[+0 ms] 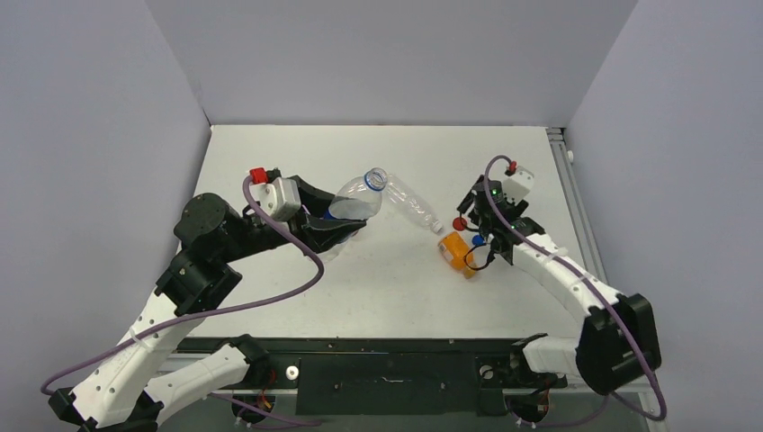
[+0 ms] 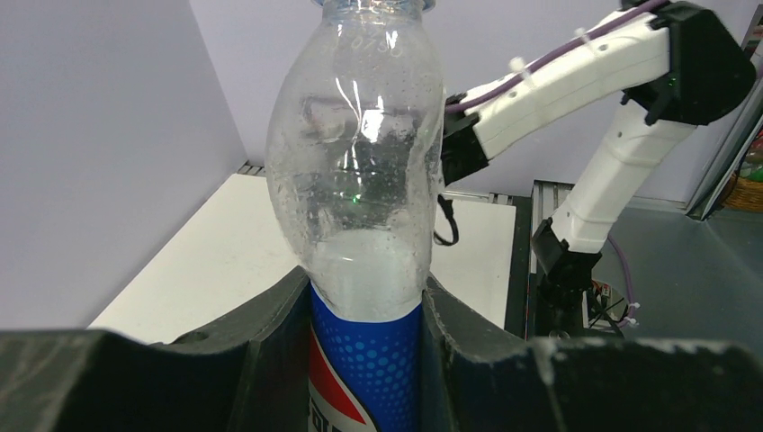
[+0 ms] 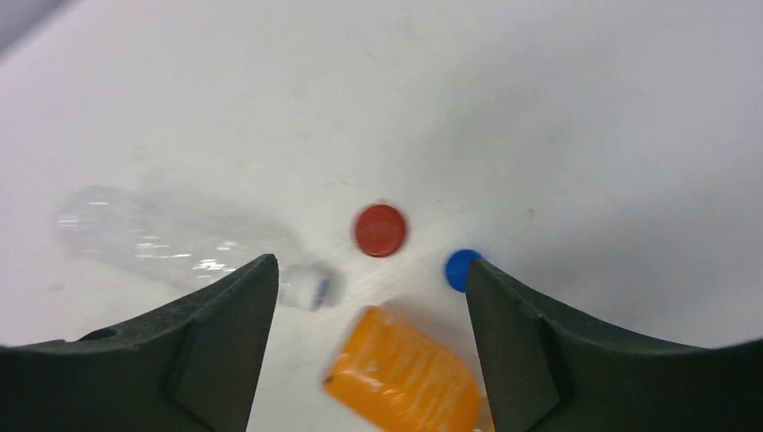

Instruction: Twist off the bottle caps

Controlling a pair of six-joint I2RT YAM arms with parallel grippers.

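While left fingers (image 2: 270, 360) clamp Pepsi bottle (image 2: 360, 180), right fingers (image 3: 207, 360) gape empty above white table (image 1: 378, 288); grey walls (image 1: 378, 63) surround.

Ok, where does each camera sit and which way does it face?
Top external: above and behind the robot, looking down on the table; left arm and right arm show.
Left wrist: looks along the left gripper, shut on the Pepsi bottle; own fingers and the right arm show.
Right wrist: looks down through the open right gripper at the red cap, blue cap, orange bottle; own fingers show.
Shared: top and right wrist see both caps.
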